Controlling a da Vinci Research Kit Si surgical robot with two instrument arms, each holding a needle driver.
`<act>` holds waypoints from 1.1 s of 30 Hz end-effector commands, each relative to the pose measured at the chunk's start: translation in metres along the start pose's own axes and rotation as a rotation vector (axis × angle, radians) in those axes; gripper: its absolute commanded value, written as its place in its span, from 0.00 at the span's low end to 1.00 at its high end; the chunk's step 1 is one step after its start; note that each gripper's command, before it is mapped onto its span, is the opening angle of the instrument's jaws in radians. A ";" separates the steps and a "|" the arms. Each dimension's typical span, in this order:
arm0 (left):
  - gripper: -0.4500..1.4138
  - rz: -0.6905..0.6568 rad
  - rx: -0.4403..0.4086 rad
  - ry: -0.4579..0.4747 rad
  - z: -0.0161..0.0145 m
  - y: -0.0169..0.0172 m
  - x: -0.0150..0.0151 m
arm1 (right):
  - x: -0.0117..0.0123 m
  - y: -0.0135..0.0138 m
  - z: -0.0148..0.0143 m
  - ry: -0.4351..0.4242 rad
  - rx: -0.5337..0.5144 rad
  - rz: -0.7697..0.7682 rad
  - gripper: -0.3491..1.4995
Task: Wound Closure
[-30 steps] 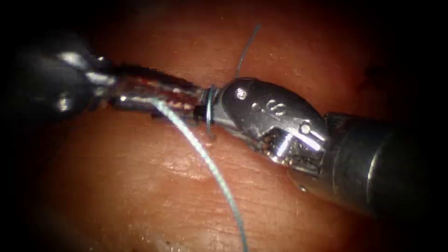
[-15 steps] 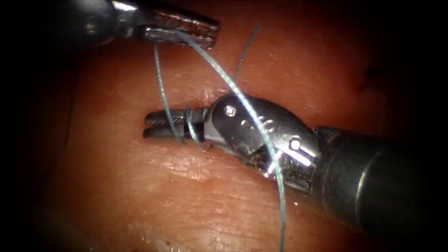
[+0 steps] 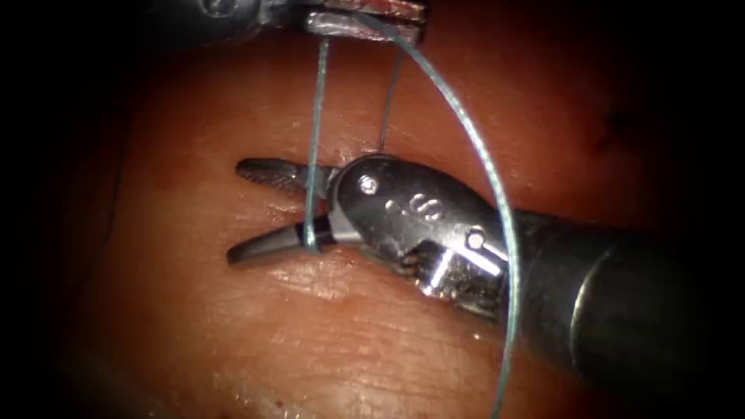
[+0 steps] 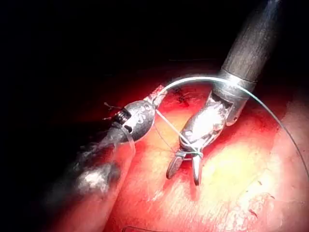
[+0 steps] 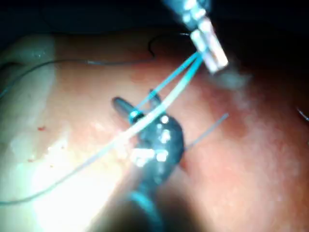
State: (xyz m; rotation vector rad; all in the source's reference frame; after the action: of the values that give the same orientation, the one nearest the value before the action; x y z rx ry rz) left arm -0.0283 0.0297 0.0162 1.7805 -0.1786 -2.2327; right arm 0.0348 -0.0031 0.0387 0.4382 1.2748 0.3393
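- The left tool (image 3: 365, 17) sat at the far edge of the scene, its jaws clamped on the thread (image 3: 314, 140).
- From that grip, 2 strands of thread ran off: 1 dropped to a loop around the right tool's jaws near their base, the other arched right over that tool's wrist and down toward the near edge.
- The right tool (image 3: 256, 209) lay over the tissue (image 3: 233, 326), jaws spread apart, gripping nothing.
- A curved needle lay on the tissue.
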 end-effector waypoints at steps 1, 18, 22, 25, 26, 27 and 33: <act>0.00 0.001 0.004 0.002 0.0007 -0.0007 -0.0007 | -0.0001 0.0002 0.0006 0.005 0.003 -0.001 0.80; 0.00 -0.060 0.015 0.077 0.0026 0.0025 -0.0113 | -0.0002 -0.0001 -0.0021 0.191 0.111 0.027 0.59; 0.00 -0.069 0.017 0.086 0.0029 0.0037 -0.0129 | -0.0004 -0.0001 -0.0022 0.225 0.103 0.047 0.56; 0.00 -0.077 0.025 0.100 0.0030 0.0041 -0.0137 | -0.0004 -0.0001 -0.0021 0.257 0.091 0.072 0.54; 0.00 -0.081 0.027 0.105 0.0030 0.0043 -0.0138 | -0.0004 -0.0001 -0.0021 0.266 0.092 0.078 0.54; 0.00 -0.080 0.028 0.108 0.0030 0.0043 -0.0139 | -0.0004 0.0000 -0.0022 0.280 0.091 0.091 0.53; 0.00 -0.076 0.038 0.131 0.0018 0.0048 -0.0139 | -0.0008 0.0009 -0.0032 0.354 0.103 0.147 0.49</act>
State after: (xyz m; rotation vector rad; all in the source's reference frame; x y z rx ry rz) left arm -0.0259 0.0285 0.0306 1.9795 -0.1227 -2.1727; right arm 0.0309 -0.0024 0.0386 0.5797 1.6149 0.4971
